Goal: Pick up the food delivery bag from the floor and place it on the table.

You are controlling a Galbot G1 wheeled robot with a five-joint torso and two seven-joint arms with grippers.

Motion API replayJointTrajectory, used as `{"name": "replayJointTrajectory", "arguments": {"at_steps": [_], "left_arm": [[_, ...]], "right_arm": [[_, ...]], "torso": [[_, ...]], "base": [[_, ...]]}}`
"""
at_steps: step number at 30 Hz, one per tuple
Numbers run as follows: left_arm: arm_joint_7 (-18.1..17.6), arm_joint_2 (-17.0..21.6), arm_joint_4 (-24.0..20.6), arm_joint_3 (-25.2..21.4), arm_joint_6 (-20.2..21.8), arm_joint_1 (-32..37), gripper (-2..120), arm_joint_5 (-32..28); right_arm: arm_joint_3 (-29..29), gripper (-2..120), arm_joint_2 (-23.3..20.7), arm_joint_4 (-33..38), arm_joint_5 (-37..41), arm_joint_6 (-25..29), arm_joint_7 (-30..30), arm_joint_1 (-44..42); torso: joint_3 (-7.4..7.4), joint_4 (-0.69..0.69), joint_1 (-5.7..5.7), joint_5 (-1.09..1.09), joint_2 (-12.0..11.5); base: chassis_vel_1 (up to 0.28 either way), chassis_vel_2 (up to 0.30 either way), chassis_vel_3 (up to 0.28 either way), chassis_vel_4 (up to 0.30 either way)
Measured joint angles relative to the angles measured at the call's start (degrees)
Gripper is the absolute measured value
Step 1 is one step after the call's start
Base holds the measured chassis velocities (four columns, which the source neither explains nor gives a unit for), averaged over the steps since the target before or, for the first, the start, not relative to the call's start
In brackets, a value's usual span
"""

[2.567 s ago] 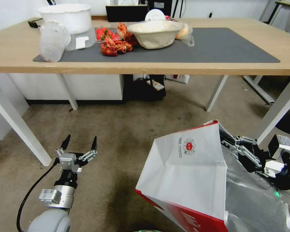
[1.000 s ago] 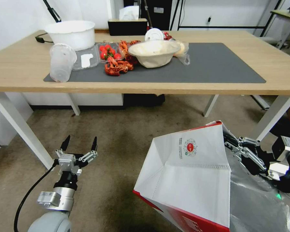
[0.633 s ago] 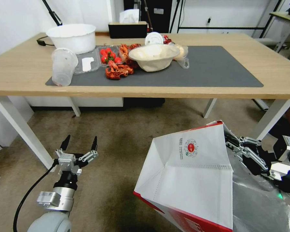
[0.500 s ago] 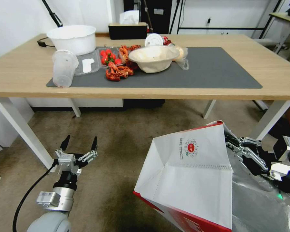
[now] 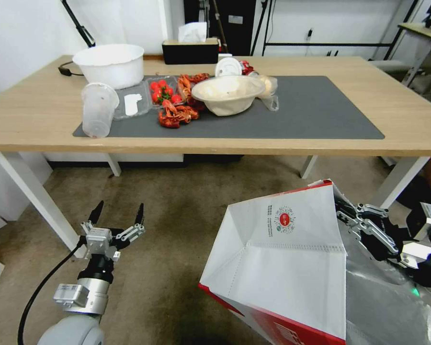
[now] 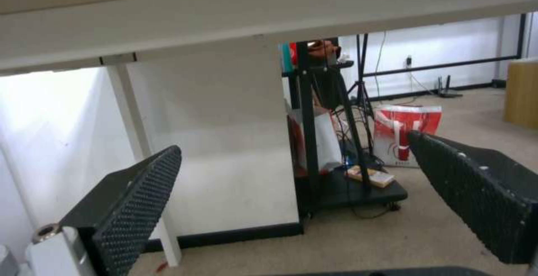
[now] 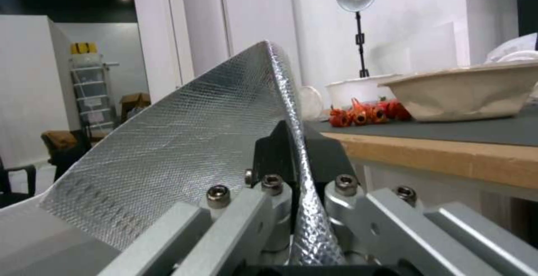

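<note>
Sprawling across the upper half of the head view, the table (image 5: 43, 115) is seen as a big rectangular slab of pale wood grain on slanted white legs, with a flat dark grey mat (image 5: 321, 115) laid over its middle. Below it the floor (image 5: 187, 211) is covered in a mottled, stained beige-brown carpet sort of texture. Next down in size, the food delivery bag (image 5: 282, 268) is held up off that carpet at lower right, in front of the table and below its top: boxy, white matte fabric panels with stitched seams, a red band along the bottom, a small round red logo, and crinkly quilted silver foil inside. One foil-lined edge is pinched tight between the fingers of the right gripper (image 7: 291, 158), with the metal linkages and hex bolts shown up close in the right wrist view. On the mat a round white tub (image 5: 110, 64), a wide pulpy paper bowl (image 5: 227, 93), a frosted plastic cup (image 5: 98, 109) lying tipped, a clear tray of strawberries (image 5: 164, 91) and some red crayfish (image 5: 177, 115) are clustered. The left gripper (image 5: 118, 216) is parked low at left over the carpet, its dimpled black rubber pads (image 6: 140, 200) spread wide apart around nothing.
</note>
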Motion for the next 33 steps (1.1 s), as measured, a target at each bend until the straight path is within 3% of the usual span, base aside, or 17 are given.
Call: {"name": "replayJointTrajectory", "arguments": {"at_steps": [33], "left_arm": [[0.19,0.33,-0.86,-0.21,0.25,0.48,100,0.17]], "right_arm": [[0.12,0,0.44,-0.29,-0.35,0.12,-1.72,-0.25]], "torso": [[4.9,0.0,2.66,0.0,7.55]], "base": [[0.0,0.0,0.0,0.0]]}}
